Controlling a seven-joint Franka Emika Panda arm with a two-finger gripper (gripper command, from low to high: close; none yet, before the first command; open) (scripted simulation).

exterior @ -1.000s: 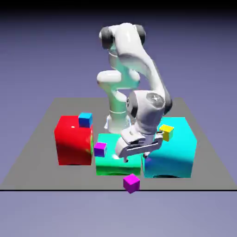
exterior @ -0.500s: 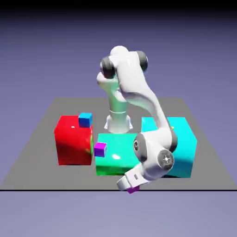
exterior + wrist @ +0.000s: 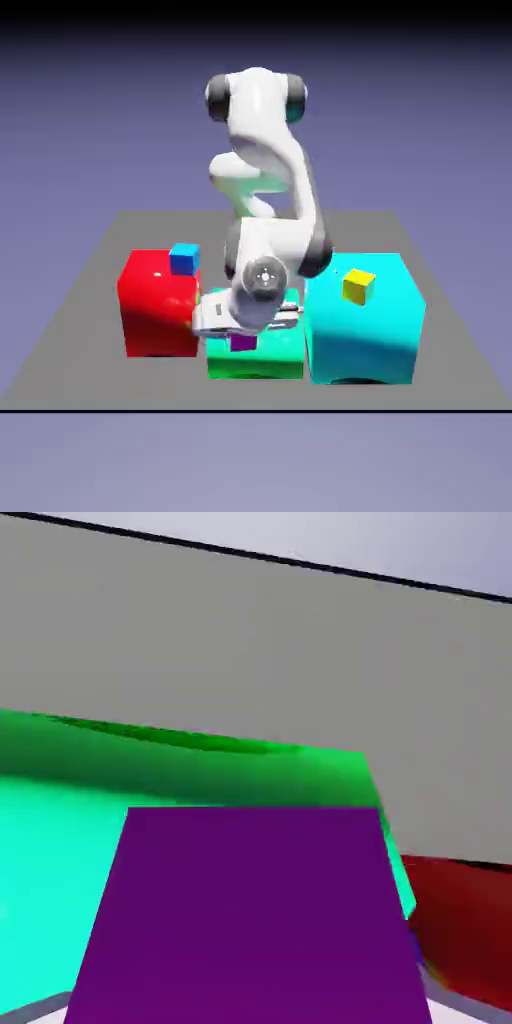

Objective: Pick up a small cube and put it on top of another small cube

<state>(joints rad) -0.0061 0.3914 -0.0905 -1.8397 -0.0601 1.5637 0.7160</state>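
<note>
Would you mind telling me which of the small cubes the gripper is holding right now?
The deep violet-purple small cube sits in the gripper over the green block; the blue cube and yellow cube rest untouched on other blocks.

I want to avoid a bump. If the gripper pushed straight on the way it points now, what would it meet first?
Probably the green block: in the hand view it lies right behind the purple cube the gripper holds. Depth is unclear.
</note>
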